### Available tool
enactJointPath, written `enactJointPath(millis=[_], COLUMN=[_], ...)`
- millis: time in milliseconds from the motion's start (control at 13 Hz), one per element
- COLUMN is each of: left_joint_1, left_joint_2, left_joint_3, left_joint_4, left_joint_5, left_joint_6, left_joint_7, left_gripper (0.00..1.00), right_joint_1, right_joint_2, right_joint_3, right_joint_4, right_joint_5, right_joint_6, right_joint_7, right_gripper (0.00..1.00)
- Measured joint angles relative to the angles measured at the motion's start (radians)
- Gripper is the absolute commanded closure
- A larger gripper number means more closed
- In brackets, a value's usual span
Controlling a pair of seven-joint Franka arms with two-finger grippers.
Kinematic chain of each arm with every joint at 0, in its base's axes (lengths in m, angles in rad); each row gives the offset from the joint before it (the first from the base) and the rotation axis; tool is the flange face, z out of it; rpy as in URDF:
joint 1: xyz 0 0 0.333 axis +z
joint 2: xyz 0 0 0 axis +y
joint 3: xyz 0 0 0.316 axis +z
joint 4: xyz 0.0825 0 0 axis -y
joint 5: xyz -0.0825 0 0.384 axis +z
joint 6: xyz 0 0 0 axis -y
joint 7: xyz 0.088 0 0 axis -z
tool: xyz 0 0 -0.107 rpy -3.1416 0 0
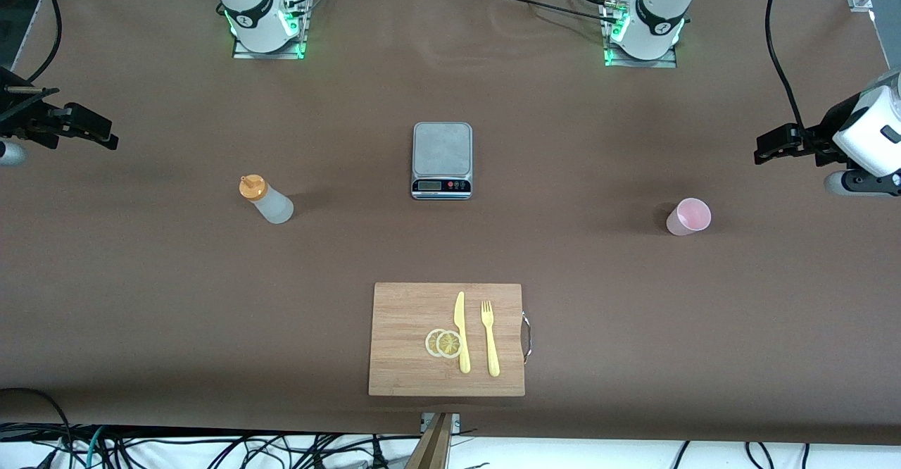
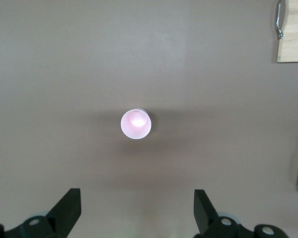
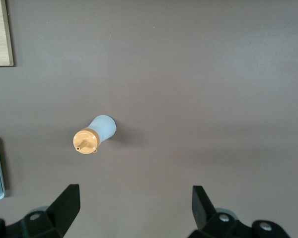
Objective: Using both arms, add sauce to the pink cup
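Cutting board (image 1: 408,342): nearest the front camera we find it, with two lemon slices (image 1: 443,343), a yellow knife (image 1: 461,332) and a yellow fork (image 1: 490,339) on it; each wrist view cuts it down to one corner.
Pink cup (image 1: 689,216): we see it upright on the brown table (image 1: 141,300) toward the left arm's end, standing alone, its open mouth facing the left wrist camera (image 2: 136,124).
Sauce (image 1: 266,199): we see it upright toward the right arm's end, orange cap on top, well apart from the cup.
Scale (image 1: 442,160): between the two, slightly farther from the front camera; only its edge shows in the wrist views.
Left gripper (image 1: 764,149): we see it held in the air over the table's edge at its own end, jaws wide apart, holding nothing; the arm is cut off by the frame.
Right gripper (image 1: 105,135): held likewise over its own end, jaws spread in the wrist view (image 3: 134,206), holding nothing; most of the arm is out of frame.
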Motion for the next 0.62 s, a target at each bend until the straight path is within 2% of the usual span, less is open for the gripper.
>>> enactJointPath(millis=[617], left_joint_1=[-0.001], left_joint_2=[0.004], left_joint_3=[-0.011], left_joint_4=[0.012], left_joint_5=[0.000], left_joint_6=[0.000], left_joint_7=[0.000], left_gripper=[0.00], right_joint_1=[0.000], right_joint_2=[0.001], right_joint_3=[0.000], right_joint_4=[0.000], right_joint_5=[0.000], right_joint_6=[0.000], right_joint_7=[0.000], right_gripper=[0.00])
